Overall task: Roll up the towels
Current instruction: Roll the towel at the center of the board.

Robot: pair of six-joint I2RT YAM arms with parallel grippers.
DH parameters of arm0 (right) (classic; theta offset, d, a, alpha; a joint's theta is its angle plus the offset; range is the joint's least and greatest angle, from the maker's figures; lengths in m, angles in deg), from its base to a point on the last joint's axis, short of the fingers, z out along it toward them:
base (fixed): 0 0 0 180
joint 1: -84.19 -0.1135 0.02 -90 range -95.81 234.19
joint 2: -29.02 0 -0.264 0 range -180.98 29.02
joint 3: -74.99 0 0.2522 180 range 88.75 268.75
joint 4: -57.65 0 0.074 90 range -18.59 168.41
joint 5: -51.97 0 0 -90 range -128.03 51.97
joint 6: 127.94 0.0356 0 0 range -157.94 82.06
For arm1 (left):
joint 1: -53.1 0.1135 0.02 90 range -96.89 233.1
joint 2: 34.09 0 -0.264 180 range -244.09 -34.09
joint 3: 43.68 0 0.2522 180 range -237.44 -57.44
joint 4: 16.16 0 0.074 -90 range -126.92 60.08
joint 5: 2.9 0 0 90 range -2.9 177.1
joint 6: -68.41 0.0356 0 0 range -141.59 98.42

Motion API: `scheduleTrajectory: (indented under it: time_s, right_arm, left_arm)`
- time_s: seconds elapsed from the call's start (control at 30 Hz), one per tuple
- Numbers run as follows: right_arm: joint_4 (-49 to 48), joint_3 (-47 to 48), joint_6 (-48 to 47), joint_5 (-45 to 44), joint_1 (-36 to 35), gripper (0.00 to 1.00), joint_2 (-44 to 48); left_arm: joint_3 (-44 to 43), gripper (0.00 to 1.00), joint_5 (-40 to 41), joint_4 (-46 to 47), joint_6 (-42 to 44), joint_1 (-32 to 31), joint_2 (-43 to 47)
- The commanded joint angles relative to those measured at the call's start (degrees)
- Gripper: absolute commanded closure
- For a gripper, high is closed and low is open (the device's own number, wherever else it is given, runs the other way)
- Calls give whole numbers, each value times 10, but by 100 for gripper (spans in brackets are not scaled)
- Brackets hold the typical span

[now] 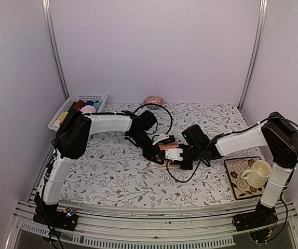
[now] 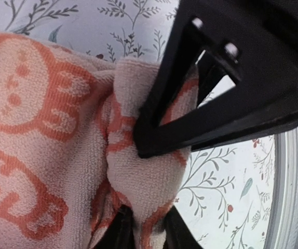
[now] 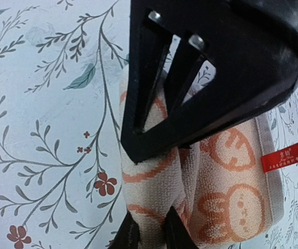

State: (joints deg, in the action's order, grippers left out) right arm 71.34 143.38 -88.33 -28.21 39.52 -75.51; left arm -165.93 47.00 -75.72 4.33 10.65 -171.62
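the peach towel with the orange pattern lies near the middle of the table, where both arms meet over it. it is not flat. one edge is lifted into a narrow ridge of cloth, and the rest lies spread beside this ridge.

the left gripper has its fingers pressed together on the two sides of the ridge, so it pinches the cloth. the right gripper pinches the same ridge in the same way. the two grippers stand just beside each other, almost face to face. the red label sits on the flat part, away from the ridge.

i judge that the step in hand is the very beginning of the roll on this towel: the first edge is gathered, but no full turn is made yet. the next move, as i see it, asks both grippers to carry the ridge together over the flat part, low and at the same speed, so that the cloth turns on itself and does not only slide. if one side goes ahead, the roll becomes crooked.
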Motion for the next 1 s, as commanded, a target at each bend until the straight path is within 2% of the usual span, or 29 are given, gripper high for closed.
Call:
scheduleTrajectory:
  time_s: [0.0,0.03,0.17,0.3,0.43,0.53,0.67,0.97]
  right_arm:
    - [53,19,37,25,-2,92,-16]
    - [64,22,45,34,-2,93,-17]
    - [109,42,79,76,9,95,-26]
    - [138,51,115,114,28,96,-33]
    - [171,70,150,147,46,96,-46]
    - [209,107,175,177,58,95,-72]
    - [264,168,196,225,75,95,-115]
    - [342,255,210,313,106,94,-184]
  left_arm:
    - [24,68,33,-16,-7,9,17]
    - [35,61,41,-4,-7,10,29]
    - [98,43,81,57,-8,13,101]
    - [175,34,136,138,-12,14,174]
    - [302,30,174,268,-9,10,265]
    - [405,28,202,387,16,-6,330]
    - [501,29,263,510,101,-56,358]
    - [521,37,387,606,183,-126,288]
